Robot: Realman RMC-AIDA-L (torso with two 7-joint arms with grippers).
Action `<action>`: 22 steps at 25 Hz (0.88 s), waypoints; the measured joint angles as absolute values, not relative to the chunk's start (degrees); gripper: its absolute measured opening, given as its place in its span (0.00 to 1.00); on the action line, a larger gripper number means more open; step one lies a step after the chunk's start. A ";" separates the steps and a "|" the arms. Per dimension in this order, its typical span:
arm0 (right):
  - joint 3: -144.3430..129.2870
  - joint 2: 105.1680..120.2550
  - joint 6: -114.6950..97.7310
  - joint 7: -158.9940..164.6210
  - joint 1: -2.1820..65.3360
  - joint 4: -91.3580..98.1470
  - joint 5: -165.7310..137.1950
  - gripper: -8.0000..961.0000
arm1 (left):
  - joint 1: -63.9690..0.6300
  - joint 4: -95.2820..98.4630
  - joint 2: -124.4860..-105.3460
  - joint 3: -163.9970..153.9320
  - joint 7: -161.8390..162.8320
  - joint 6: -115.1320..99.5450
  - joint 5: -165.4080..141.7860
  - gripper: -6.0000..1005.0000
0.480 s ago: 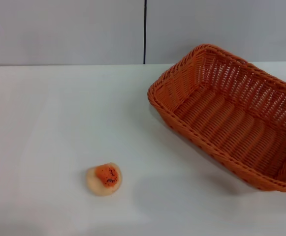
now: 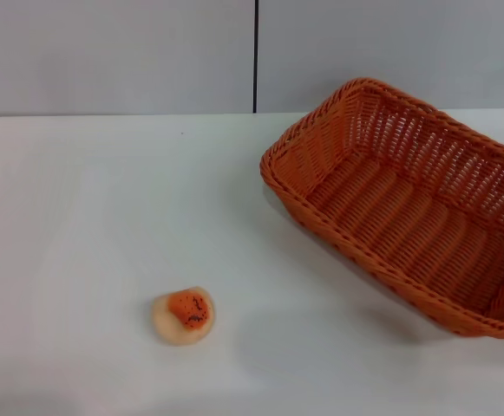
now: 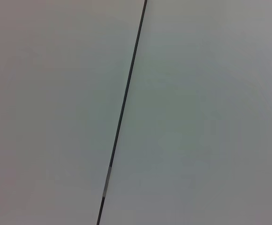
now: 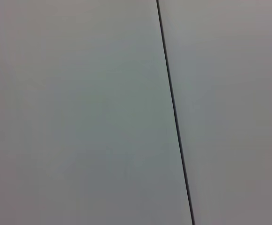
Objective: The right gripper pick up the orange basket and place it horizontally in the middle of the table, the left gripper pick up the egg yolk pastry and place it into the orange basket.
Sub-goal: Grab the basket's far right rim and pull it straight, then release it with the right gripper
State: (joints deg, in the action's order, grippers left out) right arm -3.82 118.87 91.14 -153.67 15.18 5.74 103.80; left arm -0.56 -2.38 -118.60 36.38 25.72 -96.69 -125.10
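Observation:
The orange basket [image 2: 408, 208] lies on the right side of the white table [image 2: 104, 217], set at a slant, its far corner toward the back and its near end running off the right edge of the head view. It is empty. The egg yolk pastry [image 2: 183, 316] rests on the table at the front left of centre, its orange speckled patch facing up. Neither gripper shows in any view. Both wrist views show only a plain grey wall with one dark seam.
A grey wall [image 2: 113, 52] with a vertical dark seam [image 2: 255, 56] stands behind the table's far edge. Bare tabletop lies between the pastry and the basket.

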 joint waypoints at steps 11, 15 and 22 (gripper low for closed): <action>-3.89 118.75 90.91 -129.95 14.97 22.71 95.66 0.82 | -2.23 -1.77 -118.41 36.83 25.75 -94.61 -124.71 0.80; -3.88 118.71 90.72 -110.14 16.75 37.04 86.60 0.82 | -3.30 -1.66 -118.27 36.89 25.74 -93.16 -124.70 0.80; -7.40 118.52 90.68 -89.35 20.11 54.07 74.40 0.82 | -4.77 -1.55 -118.35 36.91 25.71 -91.30 -124.63 0.79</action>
